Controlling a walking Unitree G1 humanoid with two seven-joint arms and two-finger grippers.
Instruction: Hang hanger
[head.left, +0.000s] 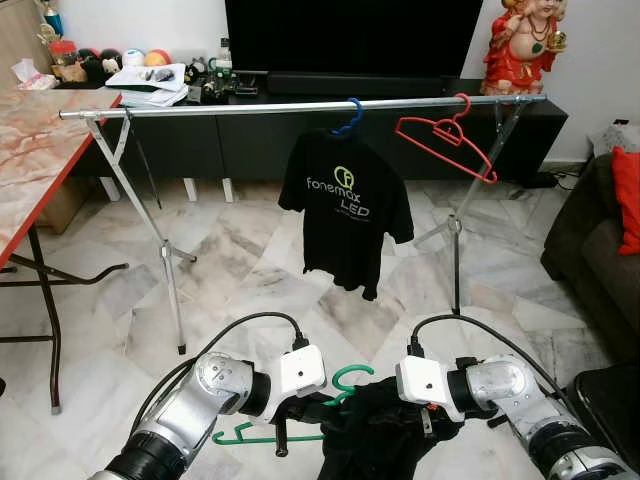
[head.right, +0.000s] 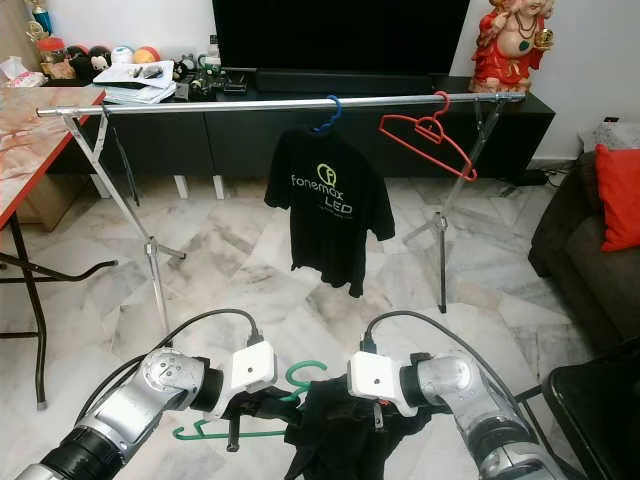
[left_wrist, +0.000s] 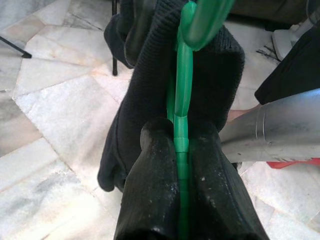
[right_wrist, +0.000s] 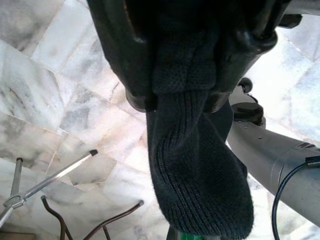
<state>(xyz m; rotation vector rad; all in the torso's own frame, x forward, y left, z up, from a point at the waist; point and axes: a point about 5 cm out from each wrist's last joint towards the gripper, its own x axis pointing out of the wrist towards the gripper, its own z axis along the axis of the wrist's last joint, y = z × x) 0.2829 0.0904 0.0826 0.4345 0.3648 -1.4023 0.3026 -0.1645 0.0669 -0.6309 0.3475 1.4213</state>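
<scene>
A green hanger (head.left: 345, 383) carrying a black garment (head.left: 375, 430) is held low in front of me, over the marble floor. My left gripper (left_wrist: 181, 145) is shut on the green hanger, its black fingers (left_wrist: 150, 190) pinching the plastic. My right gripper (right_wrist: 182, 75) is shut on the black garment's knitted cloth (right_wrist: 195, 165). Farther ahead stands a silver clothes rail (head.left: 250, 107). On it hang a black T-shirt (head.left: 345, 210) on a blue hanger (head.left: 349, 117) and a bare red hanger (head.left: 445, 140).
A red-edged marble-top table (head.left: 25, 170) stands at the left. A dark TV cabinet (head.left: 300, 130) with a TV runs behind the rail, with a red statue (head.left: 522, 45) at its right end. A dark sofa with a red cushion (head.left: 627, 195) is on the right.
</scene>
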